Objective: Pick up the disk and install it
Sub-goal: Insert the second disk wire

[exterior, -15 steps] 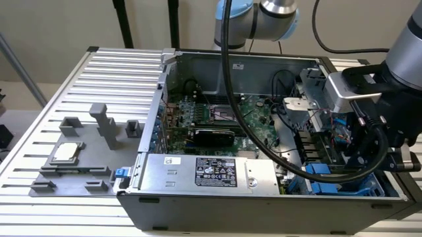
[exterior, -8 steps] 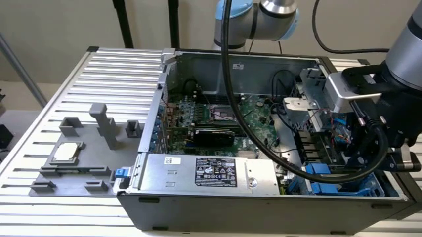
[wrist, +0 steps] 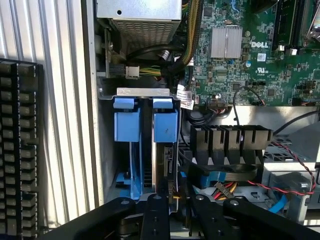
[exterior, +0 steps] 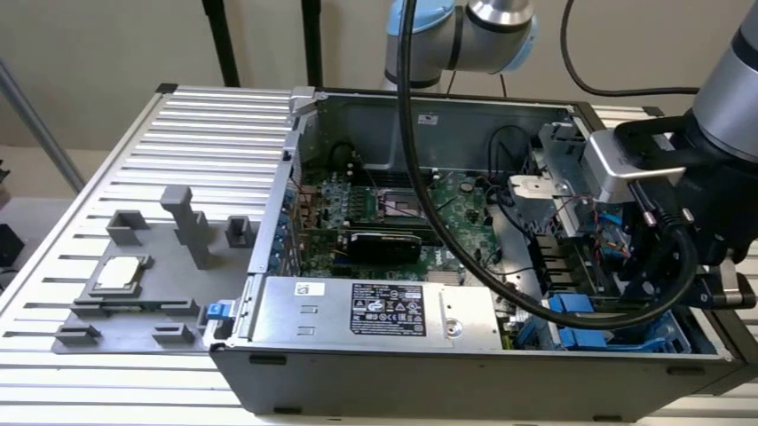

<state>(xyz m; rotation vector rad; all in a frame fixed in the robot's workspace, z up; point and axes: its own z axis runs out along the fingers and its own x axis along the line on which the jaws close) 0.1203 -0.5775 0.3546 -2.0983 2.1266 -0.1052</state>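
On the exterior view's left, the slatted table [exterior: 142, 115] carries a grey tray [exterior: 130, 328] with a small square chip [exterior: 122, 273] lying in it, untouched. Next comes the open computer case [exterior: 355, 382], with the power supply [exterior: 367, 306] along its near wall and the green motherboard [exterior: 403, 200] behind that.

At the exterior view's right, my arm [exterior: 722, 106] hangs over the corner of the case where the blue drive cage [exterior: 592, 337] sits. From the wrist view I am looking straight down into that cage. The disk [wrist: 162, 165] stands on edge in one slot, its blue carrier tab [wrist: 165, 125] level with the neighbouring carrier [wrist: 125, 125] in the next slot. The gripper [wrist: 176, 215] is directly above the disk's near edge, open and not clamped on the disk.

I judge this to be the install step, close to its end, since the disk looks deep in its slot. Whatever I command now calls for a straight line along the slot with no sideways drag. It also needs care around the red and black wires [wrist: 295, 165] and the black connector block [wrist: 230, 140] just beside the cage.
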